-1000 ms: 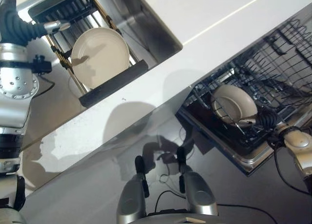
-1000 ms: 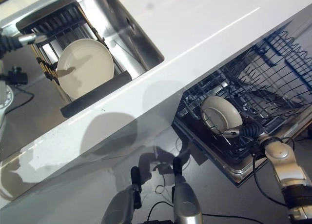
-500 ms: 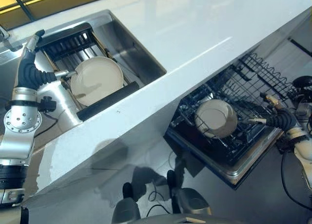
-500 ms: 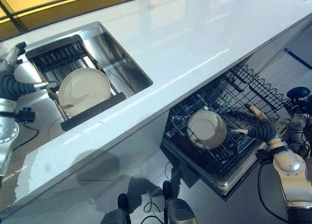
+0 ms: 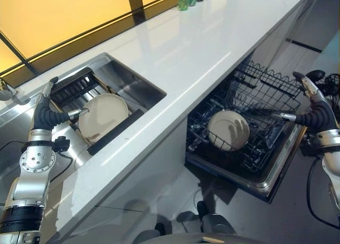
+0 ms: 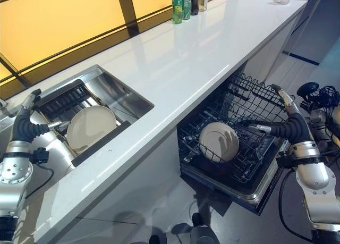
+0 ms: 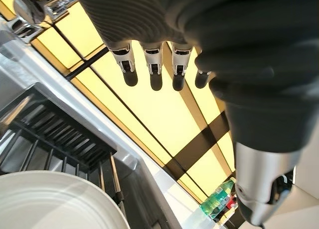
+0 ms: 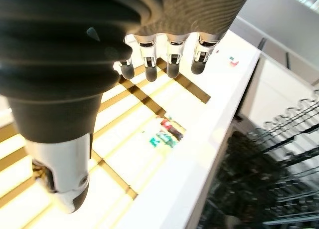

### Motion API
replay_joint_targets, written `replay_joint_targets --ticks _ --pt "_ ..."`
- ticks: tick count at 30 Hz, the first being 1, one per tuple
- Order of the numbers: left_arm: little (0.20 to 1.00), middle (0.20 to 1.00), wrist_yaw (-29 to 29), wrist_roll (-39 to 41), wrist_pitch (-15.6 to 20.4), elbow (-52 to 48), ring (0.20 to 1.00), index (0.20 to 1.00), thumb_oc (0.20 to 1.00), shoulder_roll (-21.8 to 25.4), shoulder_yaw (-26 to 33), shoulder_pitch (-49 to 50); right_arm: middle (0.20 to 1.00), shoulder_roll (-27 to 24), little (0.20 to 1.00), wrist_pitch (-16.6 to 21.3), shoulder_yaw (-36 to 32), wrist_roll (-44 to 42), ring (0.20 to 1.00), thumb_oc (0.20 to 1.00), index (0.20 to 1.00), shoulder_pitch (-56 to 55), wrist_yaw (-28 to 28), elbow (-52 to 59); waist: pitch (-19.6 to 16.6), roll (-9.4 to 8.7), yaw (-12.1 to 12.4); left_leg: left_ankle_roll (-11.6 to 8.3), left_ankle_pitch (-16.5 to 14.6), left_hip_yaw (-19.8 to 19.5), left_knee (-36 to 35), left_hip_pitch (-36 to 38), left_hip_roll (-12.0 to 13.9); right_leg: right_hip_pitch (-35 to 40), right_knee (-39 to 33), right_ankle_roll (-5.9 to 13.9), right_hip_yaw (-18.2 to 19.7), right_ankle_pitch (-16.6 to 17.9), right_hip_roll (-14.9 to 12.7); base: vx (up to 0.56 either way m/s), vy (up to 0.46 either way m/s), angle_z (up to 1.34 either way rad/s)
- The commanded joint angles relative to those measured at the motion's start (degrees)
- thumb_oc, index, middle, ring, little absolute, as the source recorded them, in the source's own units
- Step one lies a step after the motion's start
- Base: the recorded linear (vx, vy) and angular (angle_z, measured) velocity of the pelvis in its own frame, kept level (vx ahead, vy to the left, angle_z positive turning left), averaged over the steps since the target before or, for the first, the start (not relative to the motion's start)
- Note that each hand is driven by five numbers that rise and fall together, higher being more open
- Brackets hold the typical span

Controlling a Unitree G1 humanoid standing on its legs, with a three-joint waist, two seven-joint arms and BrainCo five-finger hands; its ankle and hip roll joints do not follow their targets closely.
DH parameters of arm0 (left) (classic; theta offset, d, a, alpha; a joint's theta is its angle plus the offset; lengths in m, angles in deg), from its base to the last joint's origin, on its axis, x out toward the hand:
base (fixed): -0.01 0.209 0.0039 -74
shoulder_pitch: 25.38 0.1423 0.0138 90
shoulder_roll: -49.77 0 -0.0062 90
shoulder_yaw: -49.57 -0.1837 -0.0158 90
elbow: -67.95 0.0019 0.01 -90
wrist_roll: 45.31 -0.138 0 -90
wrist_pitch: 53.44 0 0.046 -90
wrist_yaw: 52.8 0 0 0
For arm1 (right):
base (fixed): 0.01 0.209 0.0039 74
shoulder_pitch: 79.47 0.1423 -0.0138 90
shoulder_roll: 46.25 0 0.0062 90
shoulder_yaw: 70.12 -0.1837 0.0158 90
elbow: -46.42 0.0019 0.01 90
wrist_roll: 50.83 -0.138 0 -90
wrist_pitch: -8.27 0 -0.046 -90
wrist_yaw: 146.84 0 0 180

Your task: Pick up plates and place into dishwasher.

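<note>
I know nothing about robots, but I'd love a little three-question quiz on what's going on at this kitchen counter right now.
1. True or false: the plate in the dishwasher rack is held by the right hand.
2. Where is the other plate? A) on the white counter B) in the rack over the sink C) on the floor
3. Fill in: the left hand is beside the plate at the sink with its fingers ____ (open or shut).

Key: 1 false: the right hand is open and apart from it, off to the rack's side. 2 B. 3 open.
</note>
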Motion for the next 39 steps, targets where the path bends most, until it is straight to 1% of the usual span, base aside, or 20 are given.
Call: replay_joint_targets --ticks 1,4,7,11,16,20,22,23,24,26,28,33,36,38,39 --pt "1.0 1.0 0.9 -2.2 0.8 3.9 1.0 1.0 1.0 2.8 -0.8 -3.6 1.0 -2.1 1.0 4.2 -0.5 -3.6 1.0 1.0 1.0 1.0 1.0 2.4 -3.2 -0.6 -0.9 1.07 3.2 -1.7 -0.8 -4.4 -1.7 3.0 1.9 -0.64 -1.6 -5.9 1.8 0.13 0.233 0.0" --pt "1.0 1.0 1.6 -2.8 0.0 6.1 1.0 1.0 1.0 3.4 -1.8 -4.9 1.0 -2.7 1.0 3.9 -0.1 -4.5 1.0 1.0 1.0 0.9 0.6 2.3 -3.2 -0.23 -1.5 1.47 2.8 -1.2 -1.3 -3.8 -2.2 2.6 2.1 0.05 -1.2 -5.8 1.0 0.09 0.202 -0.02" --pt "1.0 1.0 3.2 -3.0 0.2 10.0 1.0 1.0 1.0 4.4 -2.6 -5.8 1.0 -3.2 1.0 3.5 0.3 -4.9 1.0 1.0 1.0 0.9 0.1 2.6 -2.9 0.18 -2.2 1.96 2.2 -0.3 -1.3 -3.9 -2.9 1.5 2.4 0.94 -0.5 -5.2 0.1 0.05 0.203 -0.06" --pt "1.0 1.0 4.3 -2.5 0.0 13.6 1.0 1.0 1.0 5.1 -3.6 -7.4 1.0 -4.4 1.0 3.6 1.2 -5.4 1.0 1.0 1.0 2.3 0.3 1.9 -1.7 0.63 -2.7 2.53 1.8 0.8 -1.1 -4.6 -3.7 -0.6 3.0 1.73 0.5 -4.5 -0.6 0.0 0.168 -0.13" --pt "1.0 1.0 5.2 -2.0 0.1 16.0 1.0 1.0 1.0 6.3 -4.7 -9.4 1.0 -5.3 1.0 3.5 2.0 -6.1 1.0 1.0 1.0 3.4 0.7 2.2 0.2 0.53 -3.3 3.13 1.2 2.3 0.0 -6.4 -4.5 -3.4 4.0 2.74 1.7 -3.7 -1.2 -0.01 0.112 -0.16" --pt "1.0 1.0 7.6 -1.8 0.4 17.7 1.0 1.0 1.0 6.8 -6.3 -12.6 1.0 -6.5 1.0 3.8 3.3 -6.1 1.0 1.0 1.0 5.9 2.4 1.8 3.7 0.49 -3.9 3.46 1.0 3.3 2.4 -9.7 -5.1 -7.6 6.3 3.11 2.8 -3.0 -1.3 -0.08 0.106 -0.15" --pt "1.0 1.0 8.7 -1.6 0.2 18.2 1.0 1.0 1.0 7.0 -7.4 -14.3 1.0 -6.9 1.0 3.6 4.0 -5.8 1.0 1.0 1.0 7.5 3.3 1.6 5.2 0.55 -4.2 3.52 0.9 3.7 3.8 -11.8 -5.2 -9.9 7.4 3.05 3.2 -2.7 -1.1 -0.15 0.08 -0.22" --pt "1.0 1.0 9.6 -1.3 0.2 18.5 1.0 1.0 1.0 7.2 -8.0 -15.5 1.0 -7.0 1.0 3.4 4.6 -5.4 1.0 1.0 1.0 9.0 4.1 1.5 6.7 0.55 -4.3 3.54 1.0 3.9 4.8 -13.5 -5.3 -11.4 7.8 2.96 3.4 -2.2 -1.1 -0.14 0.062 -0.14" --pt "1.0 1.0 9.8 -1.3 0.1 18.7 1.0 1.0 1.0 7.4 -8.3 -16.2 1.0 -7.0 1.0 3.4 5.0 -5.1 1.0 1.0 1.0 9.6 4.4 1.4 7.1 0.54 -4.3 3.56 1.0 4.0 5.2 -14.2 -5.3 -12.1 8.1 2.93 3.5 -2.1 -1.0 -0.16 0.061 -0.09" --pt "1.0 1.0 11.0 -1.5 -0.6 19.2 1.0 1.0 1.0 8.1 -9.3 -18.3 1.0 -6.8 1.0 2.9 6.1 -4.5 1.0 1.0 1.0 11.7 5.4 1.3 9.1 0.43 -4.5 3.63 1.2 4.7 6.8 -16.8 -5.4 -14.4 8.6 2.86 3.8 -1.3 -0.9 -0.11 0.058 -0.14" --pt "1.0 1.0 11.6 -1.7 -1.2 19.7 1.0 1.0 1.0 8.6 -9.9 -19.6 1.0 -6.6 1.0 2.6 6.8 -3.9 1.0 1.0 1.0 13.0 5.9 1.4 10.4 0.39 -4.6 3.64 1.3 5.1 7.6 -18.4 -5.5 -15.7 9.0 2.87 3.7 -0.9 -1.1 -0.06 0.067 -0.1" --pt "1.0 1.0 11.9 -2.1 -4.1 22.1 1.0 1.0 1.0 10.0 -10.8 -21.6 1.0 -7.2 1.0 2.4 7.6 -3.3 1.0 1.0 1.0 14.8 6.3 1.5 12.3 0.45 -4.7 3.69 1.4 6.0 8.7 -20.8 -5.7 -17.9 9.3 2.7 3.4 0.1 -1.6 -0.01 0.071 0.0" --pt "1.0 1.0 11.9 -1.9 -7.1 25.4 1.0 1.0 1.0 11.0 -11.5 -23.2 1.0 -7.6 1.0 2.1 8.0 -3.0 1.0 1.0 1.0 15.9 6.5 1.3 13.0 0.65 -4.6 3.58 1.5 6.2 9.1 -21.9 -5.9 -18.8 9.1 2.58 3.1 0.6 -2.1 0.01 0.065 -0.04" --pt "1.0 1.0 12.4 -5.3 -10.7 28.0 1.0 1.0 1.0 12.6 -12.4 -24.6 1.0 -7.8 1.0 1.4 8.4 -2.7 1.0 1.0 1.0 16.7 6.7 1.5 13.5 0.78 -4.5 3.58 1.4 6.1 9.2 -22.2 -6.0 -19.1 8.8 2.46 2.8 0.9 -2.5 0.01 0.037 -0.06" --pt "1.0 1.0 12.5 -6.5 -11.8 29.2 1.0 1.0 1.0 13.6 -13.3 -25.3 1.0 -7.9 1.0 1.0 8.7 -2.6 1.0 1.0 1.0 17.1 6.8 1.6 13.7 0.77 -4.5 3.54 1.4 6.1 9.2 -22.4 -6.0 -19.2 8.7 2.41 2.6 1.1 -2.7 0.0 0.023 -0.07"
